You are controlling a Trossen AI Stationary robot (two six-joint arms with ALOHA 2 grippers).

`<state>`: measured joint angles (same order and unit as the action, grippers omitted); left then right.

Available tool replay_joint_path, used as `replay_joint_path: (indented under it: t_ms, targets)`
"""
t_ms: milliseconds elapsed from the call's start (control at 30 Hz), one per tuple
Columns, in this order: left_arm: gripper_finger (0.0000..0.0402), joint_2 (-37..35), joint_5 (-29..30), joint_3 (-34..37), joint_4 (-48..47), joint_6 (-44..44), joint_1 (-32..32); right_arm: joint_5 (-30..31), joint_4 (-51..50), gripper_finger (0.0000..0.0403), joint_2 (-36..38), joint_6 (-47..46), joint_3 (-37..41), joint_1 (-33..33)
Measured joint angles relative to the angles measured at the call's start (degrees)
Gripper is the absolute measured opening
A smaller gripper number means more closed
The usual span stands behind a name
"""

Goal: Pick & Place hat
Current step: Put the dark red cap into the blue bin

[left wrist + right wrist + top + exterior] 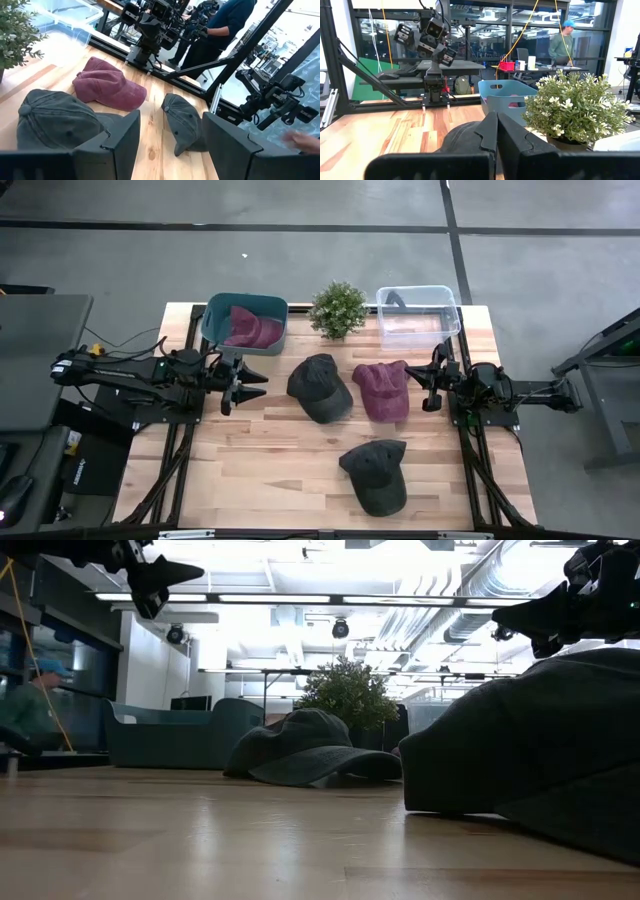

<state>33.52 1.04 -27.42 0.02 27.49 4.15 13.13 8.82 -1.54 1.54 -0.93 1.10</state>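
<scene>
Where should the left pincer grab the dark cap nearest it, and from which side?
Probably the crown of the dark cap, from straight above. It lies crown-up, a soft dome, with its brim flat on the table pointing toward the front right, so cloth can be pinched while the brim gives little to grip. The left pincer is open beside it, on the bin side.

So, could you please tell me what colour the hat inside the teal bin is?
Maroon hat; it shows best in the high view.

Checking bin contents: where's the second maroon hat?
High view: it lies in the teal bin at the table's far left, beside the plant; maroon hat.
</scene>
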Motion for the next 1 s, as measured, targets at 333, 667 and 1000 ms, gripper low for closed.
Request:
replay_joint_path:
  t_ms: [333,667,1000]
  targets:
    - [0.0206,0.0,0.0,0.0,-0.2,0.1,0.0,0.0,0.0,0.0000,0.0,0.0,0.0,0.0]
    - [0.0206,0.0,0.0,0.0,-0.2,0.1,0.0,0.8,0.0,0.0000,0.0,-2.8,0.0,0.0]
    - [0.0206,0.0,0.0,0.0,-0.2,0.1,0.0,1.5,-0.2,0.0000,0.0,-13.2,0.0,0.0]
